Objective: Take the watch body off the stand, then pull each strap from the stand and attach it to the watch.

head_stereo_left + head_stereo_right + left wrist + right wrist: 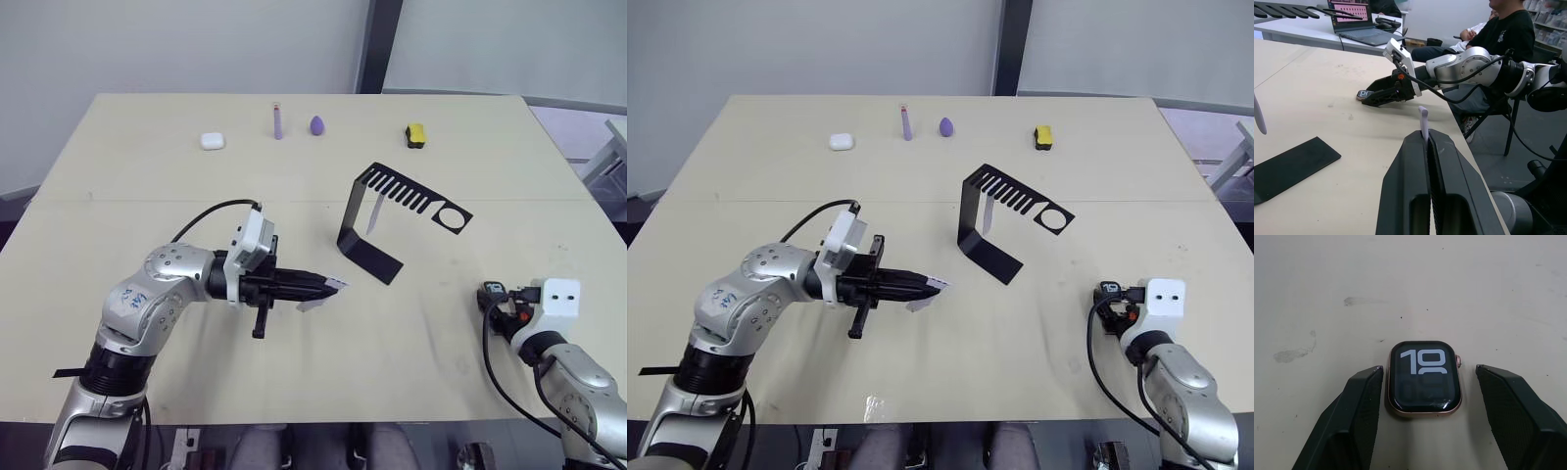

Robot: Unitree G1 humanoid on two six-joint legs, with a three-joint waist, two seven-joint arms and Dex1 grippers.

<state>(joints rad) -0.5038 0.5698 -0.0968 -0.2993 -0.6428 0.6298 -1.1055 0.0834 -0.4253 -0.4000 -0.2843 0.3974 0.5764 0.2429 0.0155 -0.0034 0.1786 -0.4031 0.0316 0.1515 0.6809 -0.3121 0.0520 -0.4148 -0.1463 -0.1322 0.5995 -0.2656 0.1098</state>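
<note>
Left gripper (333, 287): left of the stand (367, 251); fingers closed on a pale strap (321, 294).
Stand: upright on the bench (147, 157); second strap (373, 213) hangs from its slotted arm.
Left wrist view: strap tip (1423, 121) pokes up between pinched fingers (1410, 166); stand base (1288, 166) nearby.
Right wrist view: watch body (1423, 378) lies flat, screen up, between spread fingers (1354, 404), one close to its edge.

Watch body (1423, 378): glossy black glass face, shiny copper-tone metal rim. Stand (377, 221): thin matt black sheet metal. Strap (1423, 121): pale, soft matt, rubbery-looking. Surface (147, 176): smooth matt beige w/ faint smudges. Right pincer (1425, 421) fingers (1347, 421): matt black plastic.
</note>
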